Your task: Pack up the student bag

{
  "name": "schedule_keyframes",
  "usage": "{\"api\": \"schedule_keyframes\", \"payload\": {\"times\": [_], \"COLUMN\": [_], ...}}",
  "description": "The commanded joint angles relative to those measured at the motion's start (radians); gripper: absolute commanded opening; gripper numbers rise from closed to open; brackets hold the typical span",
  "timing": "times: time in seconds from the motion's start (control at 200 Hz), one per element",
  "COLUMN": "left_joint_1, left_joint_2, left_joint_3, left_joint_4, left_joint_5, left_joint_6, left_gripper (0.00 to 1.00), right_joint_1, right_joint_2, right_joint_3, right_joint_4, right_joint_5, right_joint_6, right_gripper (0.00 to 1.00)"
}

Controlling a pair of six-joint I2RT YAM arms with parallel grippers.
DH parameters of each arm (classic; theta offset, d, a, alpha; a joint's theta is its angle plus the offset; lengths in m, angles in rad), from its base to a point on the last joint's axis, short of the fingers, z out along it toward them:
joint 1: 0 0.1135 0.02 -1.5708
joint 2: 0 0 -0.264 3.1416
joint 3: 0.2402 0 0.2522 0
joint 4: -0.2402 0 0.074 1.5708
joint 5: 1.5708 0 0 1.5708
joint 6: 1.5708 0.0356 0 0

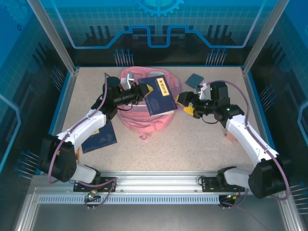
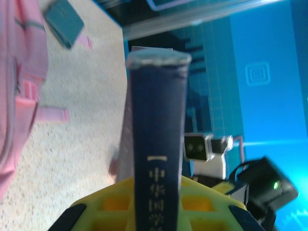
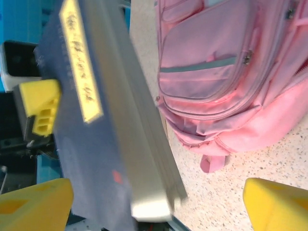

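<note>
Where the desk (image 1: 192,139) runs closest to the arm bases, a spare book (image 1: 98,139) lies flat under the left arm, dark blue and untouched. Further in, the right pincer (image 1: 185,105) stands with its yellow fingers spread wide; it has hold of nothing, though the lifted book reaches in between them. Just past it, the left pincer (image 1: 143,91) is closed on that book (image 1: 161,96), gripping it by one edge and holding it tilted over the student bag (image 1: 144,115).

The bag lies slumped in the middle of the desk, front pockets up, its pink straps loose beside it. It looks soft and light, all limp fabric, so I'd expect it to sag and fold rather than hold a shape, and its mouth is unlikely to stay open unaided. The sensible places to take hold would be the rim of the opening or a strap, where the cloth is doubled and stitched; a pinch on the smooth panels might slip.

Beyond the bag, near the far right, sits a small flat teal thing (image 1: 195,79).
</note>
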Motion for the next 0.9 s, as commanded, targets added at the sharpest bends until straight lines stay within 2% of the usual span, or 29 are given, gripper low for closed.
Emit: {"api": "schedule_keyframes", "payload": {"times": [0.0,0.17,0.385,0.605,0.695,0.8,0.895], "left_joint_1": [0.000,-0.001,-0.002,-0.002,-0.002,-0.002,-0.002], "left_joint_2": [-0.037,-0.043,-0.060,-0.071,-0.077,-0.076,-0.074], "left_joint_3": [0.043,0.039,0.042,0.045,0.039,0.040,0.037], "left_joint_4": [0.037,0.082,0.087,0.088,0.088,0.092,0.085], "left_joint_5": [-0.171,-0.244,-0.295,-0.311,-0.322,-0.318,-0.309], "left_joint_6": [-0.060,-0.152,-0.191,-0.194,-0.191,-0.195,-0.203], "left_gripper": [0.04,0.04,0.04,0.04,0.04,0.04,0.04], "right_joint_1": [0.063,0.181,0.258,0.283,0.285,0.287,0.279], "right_joint_2": [-0.021,0.034,0.165,0.250,0.263,0.268,0.270], "right_joint_3": [-0.071,-0.113,-0.110,-0.108,-0.098,-0.100,-0.101], "right_joint_4": [0.348,0.627,0.872,1.001,1.000,1.000,1.012], "right_joint_5": [0.062,0.149,0.196,0.229,0.226,0.234,0.237], "right_joint_6": [0.287,0.471,0.641,0.709,0.713,0.711,0.707], "right_gripper": [1.00,1.00,1.00,1.00,0.99,0.93,0.76]}}
